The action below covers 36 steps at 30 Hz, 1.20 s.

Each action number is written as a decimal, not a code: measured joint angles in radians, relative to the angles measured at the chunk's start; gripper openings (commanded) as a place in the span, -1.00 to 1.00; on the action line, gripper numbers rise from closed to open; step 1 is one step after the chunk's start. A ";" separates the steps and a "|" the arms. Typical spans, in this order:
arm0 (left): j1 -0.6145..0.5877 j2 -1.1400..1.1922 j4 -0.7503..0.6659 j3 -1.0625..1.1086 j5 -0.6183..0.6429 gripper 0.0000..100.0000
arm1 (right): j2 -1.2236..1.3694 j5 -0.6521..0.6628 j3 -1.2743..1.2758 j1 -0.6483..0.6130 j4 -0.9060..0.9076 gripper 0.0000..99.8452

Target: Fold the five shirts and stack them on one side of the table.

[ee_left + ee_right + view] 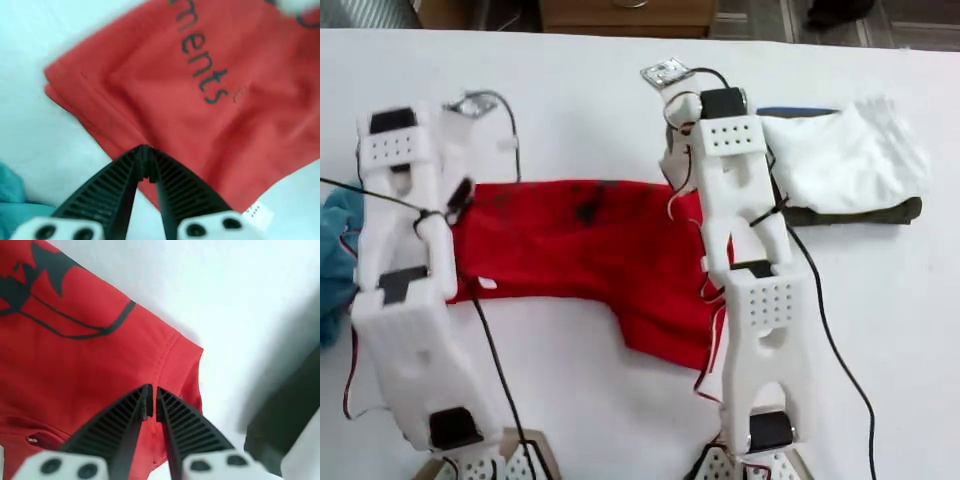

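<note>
A red shirt with dark print lies spread across the middle of the table between both arms. My left gripper is at the shirt's left edge; in the left wrist view it is shut just over the doubled hem of the red shirt, with no cloth seen between the fingers. My right gripper is at the shirt's far right corner; in the right wrist view it is shut above a sleeve corner of the red shirt.
A folded white shirt rests on a dark green one at the right, seen dark in the right wrist view. A teal shirt is bunched at the left edge. Cables trail from both arms.
</note>
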 measured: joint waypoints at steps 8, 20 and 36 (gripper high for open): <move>-0.002 -0.146 -0.218 0.414 -0.057 -0.94 | 0.040 0.003 0.000 -0.014 0.000 -0.96; -0.098 -0.155 -0.258 0.451 -0.184 -0.94 | 0.172 0.072 0.000 0.117 -0.035 -0.96; -0.031 -0.155 -0.066 0.175 -0.086 -0.94 | -0.155 0.077 0.084 0.043 0.020 -0.96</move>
